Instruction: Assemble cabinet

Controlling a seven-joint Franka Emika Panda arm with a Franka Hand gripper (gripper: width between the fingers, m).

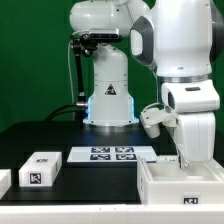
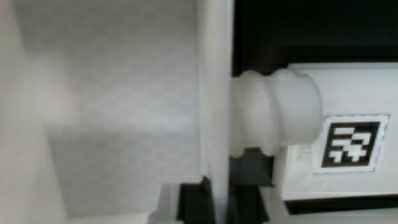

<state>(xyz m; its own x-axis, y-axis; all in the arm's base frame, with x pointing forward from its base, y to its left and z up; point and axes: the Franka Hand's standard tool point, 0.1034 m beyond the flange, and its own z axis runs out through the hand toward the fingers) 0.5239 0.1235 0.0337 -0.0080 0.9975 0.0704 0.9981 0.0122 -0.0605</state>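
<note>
the cabinet [image 1: 178, 186] looks like smooth white plastic with a dull satin finish. the small block [image 1: 40, 168] has the same matt white plastic skin. the arm shell [image 1: 185, 45] is glossier white plastic. the bench [image 1: 40, 135] is matt black. the marker board [image 1: 112, 153] is flat matt white with printed tags. in the wrist view, a rounded piece [image 2: 281, 100] shows smooth white plastic with a soft sheen; the tag [image 2: 350, 140] on the flat-faced block beside it is matt black-and-white print.

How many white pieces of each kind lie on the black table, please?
Large white plastic cabinet box: 1
Small white blocks, one cut off at the edge: 2
Thin flat white marker board: 1
Tagged white piece beside the cabinet box: 1
Total: 5
</note>
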